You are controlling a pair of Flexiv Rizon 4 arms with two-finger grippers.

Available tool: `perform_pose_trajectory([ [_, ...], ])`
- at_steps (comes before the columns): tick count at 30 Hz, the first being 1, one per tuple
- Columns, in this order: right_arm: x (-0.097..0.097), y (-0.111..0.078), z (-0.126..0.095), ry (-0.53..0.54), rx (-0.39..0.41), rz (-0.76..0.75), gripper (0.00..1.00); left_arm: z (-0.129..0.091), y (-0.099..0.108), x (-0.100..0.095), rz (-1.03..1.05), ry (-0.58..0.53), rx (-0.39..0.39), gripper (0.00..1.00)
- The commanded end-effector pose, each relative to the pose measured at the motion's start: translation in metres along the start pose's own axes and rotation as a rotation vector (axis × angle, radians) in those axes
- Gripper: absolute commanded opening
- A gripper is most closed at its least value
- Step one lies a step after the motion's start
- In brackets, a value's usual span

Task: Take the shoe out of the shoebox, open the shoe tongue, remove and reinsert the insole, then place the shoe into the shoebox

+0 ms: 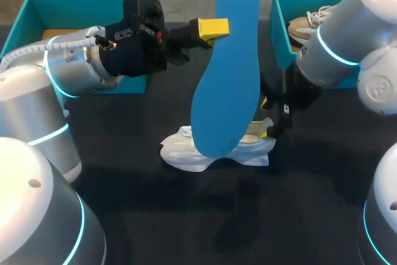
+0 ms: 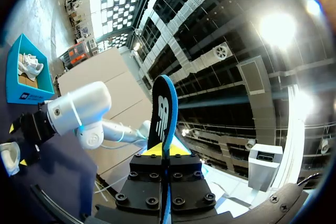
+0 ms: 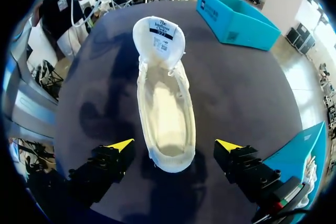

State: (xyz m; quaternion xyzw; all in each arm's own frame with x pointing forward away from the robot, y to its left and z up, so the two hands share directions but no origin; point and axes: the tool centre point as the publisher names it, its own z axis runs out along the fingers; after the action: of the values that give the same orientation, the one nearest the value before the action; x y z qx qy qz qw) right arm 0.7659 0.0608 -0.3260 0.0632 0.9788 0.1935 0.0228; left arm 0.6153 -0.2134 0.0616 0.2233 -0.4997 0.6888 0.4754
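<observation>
Our left gripper (image 1: 216, 28) clamps the blue insole (image 1: 226, 72), raised over the bench (image 1: 310, 190) middle. The white shoe (image 3: 164, 114) lies there. Only the right wrist view shows us its bare inside, with the right gripper (image 3: 174, 146) wide open astride the heel.

Head view: fixed, high behind the robot, looking down on the table (image 1: 310, 215); wide, taking in the left arm (image 1: 68, 69) and the right arm (image 1: 338, 48).
Left wrist view: on the left arm, tilted upward off the table, very near the insole (image 2: 161, 124), seen edge-on.
Right wrist view: on the right arm, facing steeply down, close over the shoe (image 3: 165, 114).
Shared: insole, head and left wrist; shoe, head and right wrist.
</observation>
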Motion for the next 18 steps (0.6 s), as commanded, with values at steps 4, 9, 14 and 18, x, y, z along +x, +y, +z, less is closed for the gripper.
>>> perform_pose_trajectory([
  [4,-0.001,0.004,-0.007,0.004,0.06,-0.013,1.0,0.006,0.005,0.004,0.001,-0.009,0.119,0.0],
  [9,0.003,0.01,-0.014,-0.002,0.099,-0.019,1.0,0.006,0.005,0.004,0.001,-0.009,0.119,0.0],
  [14,0.006,0.015,-0.018,-0.003,0.127,-0.012,1.0,0.006,0.005,0.004,0.001,-0.009,0.119,0.0],
  [18,0.008,0.02,-0.021,-0.003,0.13,-0.014,1.0,0.006,0.005,0.004,0.001,-0.009,0.119,0.0],
])
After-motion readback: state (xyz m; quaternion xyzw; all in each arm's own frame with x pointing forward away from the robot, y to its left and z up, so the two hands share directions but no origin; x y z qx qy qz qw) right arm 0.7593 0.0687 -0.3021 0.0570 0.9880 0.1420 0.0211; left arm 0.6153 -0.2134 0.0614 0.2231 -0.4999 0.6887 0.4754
